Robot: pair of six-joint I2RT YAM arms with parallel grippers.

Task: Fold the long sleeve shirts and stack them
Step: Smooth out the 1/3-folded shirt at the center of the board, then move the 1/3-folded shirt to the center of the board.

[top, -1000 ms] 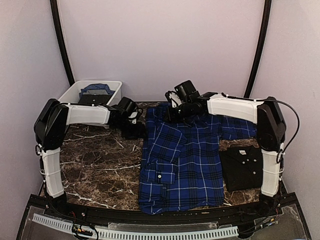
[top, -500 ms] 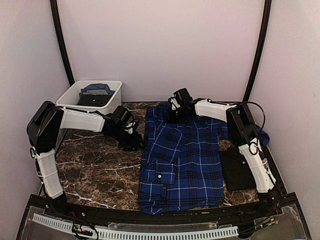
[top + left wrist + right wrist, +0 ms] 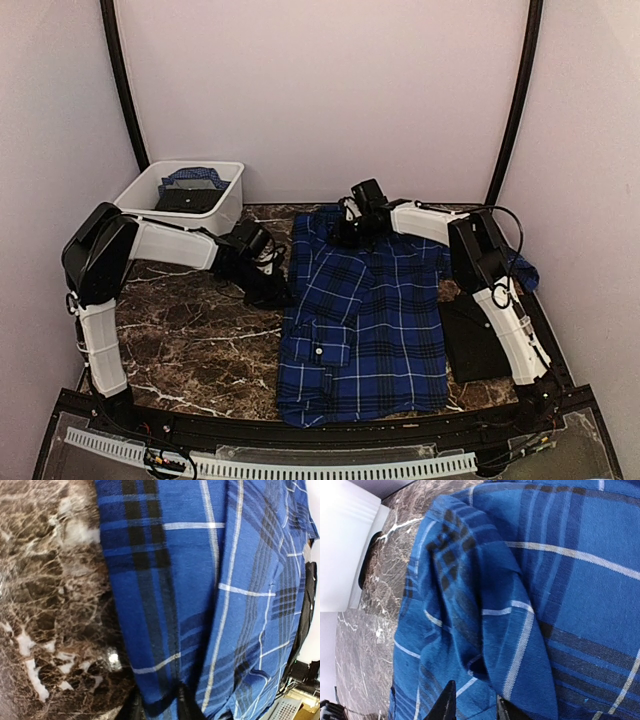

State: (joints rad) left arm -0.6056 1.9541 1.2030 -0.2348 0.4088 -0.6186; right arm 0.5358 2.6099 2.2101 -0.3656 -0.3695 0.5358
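My left pincer (image 3: 160, 707) is closing on the plaid shirt (image 3: 365, 320), and my right pincer is open at it. My right arm (image 3: 505, 305) half hides the black shirt (image 3: 468, 345).

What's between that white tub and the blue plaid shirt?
In the top view, only marble table lies between the white tub and the blue plaid shirt, crossed by the left arm, with the left gripper at the shirt's edge.

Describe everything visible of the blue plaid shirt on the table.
The royal-blue plaid cloth shirt, crossed with black and white lines, lies spread flat on the brown marble table, collar at the far end. One sleeve is folded across its front, white-buttoned cuff showing. The left fingers are closing on its left edge; the right fingers are open beside a raised fold near the collar.
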